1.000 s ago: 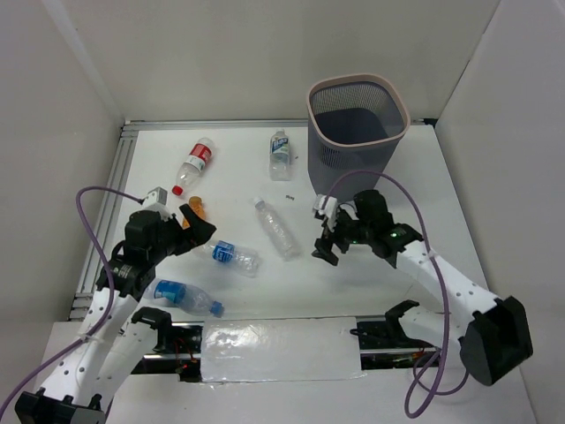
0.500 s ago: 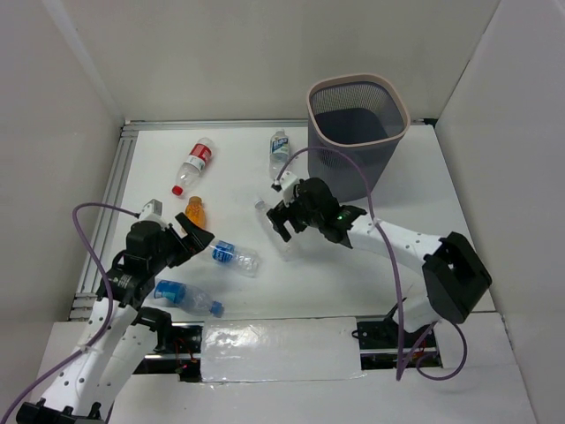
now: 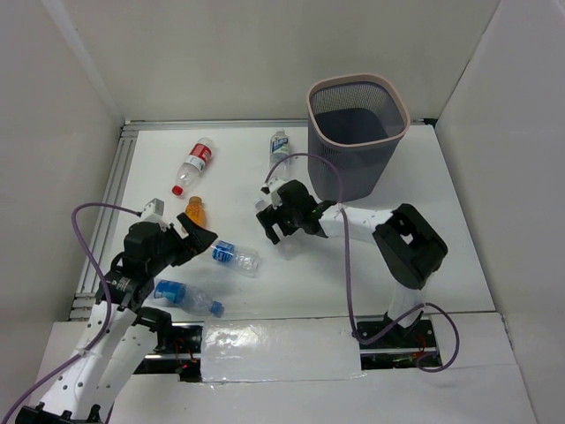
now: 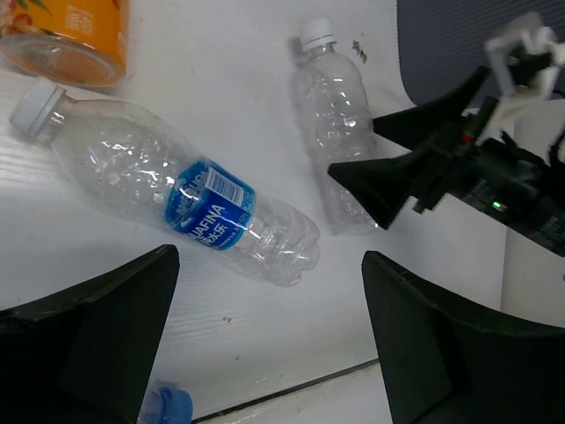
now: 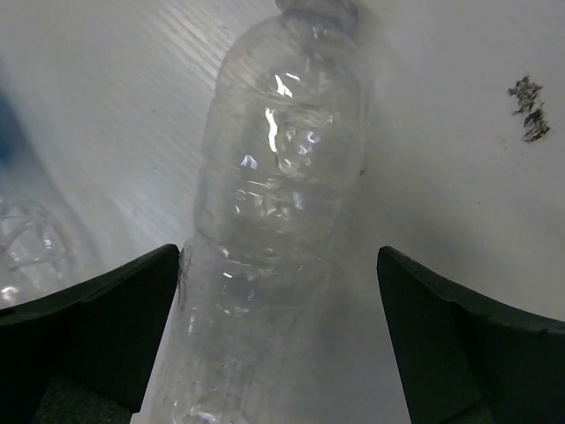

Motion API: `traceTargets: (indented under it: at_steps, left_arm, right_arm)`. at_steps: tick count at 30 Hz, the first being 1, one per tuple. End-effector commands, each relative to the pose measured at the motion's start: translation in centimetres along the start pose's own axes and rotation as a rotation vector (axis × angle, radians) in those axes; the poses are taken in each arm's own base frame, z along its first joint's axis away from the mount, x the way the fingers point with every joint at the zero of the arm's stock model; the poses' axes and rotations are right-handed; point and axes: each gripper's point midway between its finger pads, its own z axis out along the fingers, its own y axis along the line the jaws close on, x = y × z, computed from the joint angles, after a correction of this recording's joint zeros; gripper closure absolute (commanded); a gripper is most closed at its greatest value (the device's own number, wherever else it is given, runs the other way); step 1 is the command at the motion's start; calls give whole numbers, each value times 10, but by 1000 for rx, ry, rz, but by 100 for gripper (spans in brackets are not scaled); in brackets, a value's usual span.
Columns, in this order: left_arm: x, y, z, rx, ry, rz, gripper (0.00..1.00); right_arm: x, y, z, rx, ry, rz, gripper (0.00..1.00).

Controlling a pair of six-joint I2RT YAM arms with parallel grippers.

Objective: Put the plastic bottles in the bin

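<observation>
Right wrist view: right hand (image 5: 278,300), spread apart, hangs over the unlabelled bottle (image 5: 274,177), whose long axis runs straight ahead between its jaws

A tall dark grey mesh bin with a pale pinkish rim (image 3: 357,79) stands at the far right of the white surface (image 3: 433,203). Left of it lies a clear plastic bottle with a blue label (image 3: 280,153), and further left a clear bottle with a red label and cap (image 3: 194,162). The right gripper (image 3: 281,228) is low over the middle of the surface, covering most of a clear unlabelled bottle (image 3: 289,246). The left gripper (image 3: 199,238) sits near left, just beside a small orange container (image 3: 195,210). To its right lies a blue-labelled clear bottle (image 3: 235,256), and nearer lies a blue-tinted bottle (image 3: 185,297).
</observation>
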Motion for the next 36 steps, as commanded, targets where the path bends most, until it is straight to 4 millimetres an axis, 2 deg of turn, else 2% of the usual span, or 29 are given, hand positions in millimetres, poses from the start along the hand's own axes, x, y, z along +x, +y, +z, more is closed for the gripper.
traceTargets:
  at_steps: [1,3,4,6,7,8,10,13,14,16,17,18,19,20,21,22,23,24,25,27,28,29,30,31,32,33,34,35,36]
  left_arm:
    - [-4,-17,-1,88,-14,26,3]
    - [-2,-15,0,81,-7,15,3]
    - [0,-17,0,87,0,10,2]
    - [5,-14,2,83,15,4,2]
    - [10,-12,5,69,31,-8,2]
    - [13,-9,6,63,37,-10,2]
    - [20,-10,10,54,66,-22,3]
    - [25,-6,19,-4,83,-38,3]
    - [33,-8,21,-14,105,-29,3]
    - [38,-4,27,-69,114,-50,3]
    - [46,-6,32,-99,148,-44,3]
    - [51,-4,34,-129,163,-48,3]
    - [56,0,36,-167,182,-46,2]
    - [55,-5,37,-195,172,-57,2]
    - [61,0,42,-243,192,-54,1]
    - [62,0,43,-261,192,-57,1]
    - [63,-6,45,-267,178,-75,1]
    - [67,-3,48,-289,182,-78,1]
    - [68,-6,49,-292,175,-83,1]
    - [68,-8,52,-310,149,-86,1]
    - [69,-6,53,-320,143,-84,1]
    - [68,-4,55,-337,118,-91,1]
    - [67,-5,57,-329,104,-94,1]
    - [67,-5,60,-319,99,-98,1]
    - [66,-5,62,-311,86,-100,1]
    - [65,-4,64,-299,66,-104,1]
    - [65,-4,64,-299,66,-104,1]
    - [65,-4,64,-299,66,-104,1]
    - [63,0,66,-316,49,-110,1]
  right_arm:
    - [-16,-13,20,12,-27,21,2]
    - [-11,-12,26,0,-10,4,7]
    - [-10,-10,30,-12,-3,4,18]
    - [-14,-8,30,-24,-12,-6,29]
    - [-17,-5,29,-46,-12,-17,43]
    - [-13,-5,28,-46,4,-28,50]
    - [-32,2,17,-85,-28,-57,62]
    - [-68,20,-8,-186,-82,-100,70]
    - [-101,29,-29,-224,-155,-125,70]
    - [-124,50,-57,-343,-190,-172,71]
    - [-141,57,-74,-376,-227,-184,71]
    - [-168,67,-97,-420,-285,-214,71]
    - [-183,70,-109,-432,-321,-226,71]
    - [-197,71,-121,-429,-361,-238,71]
    - [-222,73,-142,-423,-431,-258,71]
    - [-236,69,-149,-391,-471,-263,72]
    - [-252,58,-161,-357,-518,-253,72]
    - [-279,51,-181,-324,-599,-253,72]
    - [-293,38,-192,-275,-633,-231,72]
    - [-325,1,-211,-167,-717,-161,69]
    - [-334,-21,-220,-83,-749,-136,69]
    - [-340,-49,-222,-11,-767,-101,68]
    - [-340,-69,-220,43,-768,-80,66]
    - [-343,-89,-228,100,-786,-62,65]
    - [-340,-108,-224,123,-775,-26,63]
    - [-331,-159,-227,195,-772,40,63]
    - [-333,-160,-229,197,-782,37,63]
    - [-331,-172,-233,213,-783,43,60]
    - [-326,-194,-234,250,-781,39,57]
